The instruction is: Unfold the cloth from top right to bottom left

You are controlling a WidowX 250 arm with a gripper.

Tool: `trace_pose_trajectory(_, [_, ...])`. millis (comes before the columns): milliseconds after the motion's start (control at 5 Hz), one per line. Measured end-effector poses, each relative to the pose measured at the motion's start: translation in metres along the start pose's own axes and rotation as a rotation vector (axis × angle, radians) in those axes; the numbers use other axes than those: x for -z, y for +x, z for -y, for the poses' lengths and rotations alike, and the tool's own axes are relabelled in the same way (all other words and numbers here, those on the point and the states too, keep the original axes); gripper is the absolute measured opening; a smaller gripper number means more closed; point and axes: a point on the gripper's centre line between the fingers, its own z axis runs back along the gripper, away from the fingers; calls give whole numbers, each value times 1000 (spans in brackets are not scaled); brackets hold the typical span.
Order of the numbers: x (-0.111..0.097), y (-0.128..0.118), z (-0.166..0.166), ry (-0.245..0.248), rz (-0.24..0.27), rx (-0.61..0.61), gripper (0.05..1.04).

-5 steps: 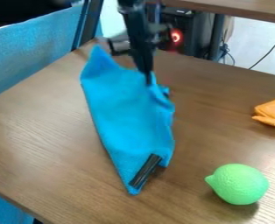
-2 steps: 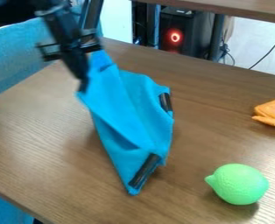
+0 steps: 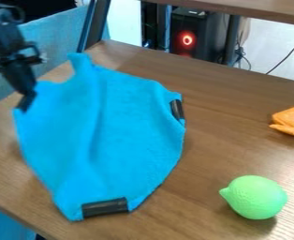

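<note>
Camera view: arm (image 3: 7, 40) slants down to the cloth (image 3: 106, 136).

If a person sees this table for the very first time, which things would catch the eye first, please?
Most likely the bright blue cloth, spread over the left and middle of the wooden table, with its left corner in the black gripper. Next would probably come the green lemon-shaped object near the lower right. A glowing red ring also stands out in the dark area behind the table.
</note>
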Motion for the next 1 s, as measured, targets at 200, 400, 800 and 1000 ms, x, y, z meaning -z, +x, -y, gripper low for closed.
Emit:
trace_pose_trajectory(200, [-9, -14, -24, -25, -13, 25, 50])
trace_pose_trajectory(400, [-17, -22, -39, -35, -16, 41, 50])
trace_pose_trajectory(800, [-29, -26, -63, 300, -111, 168, 210])
trace_pose_trajectory(1000, [-46, -19, -60, 455, -186, 253, 455])
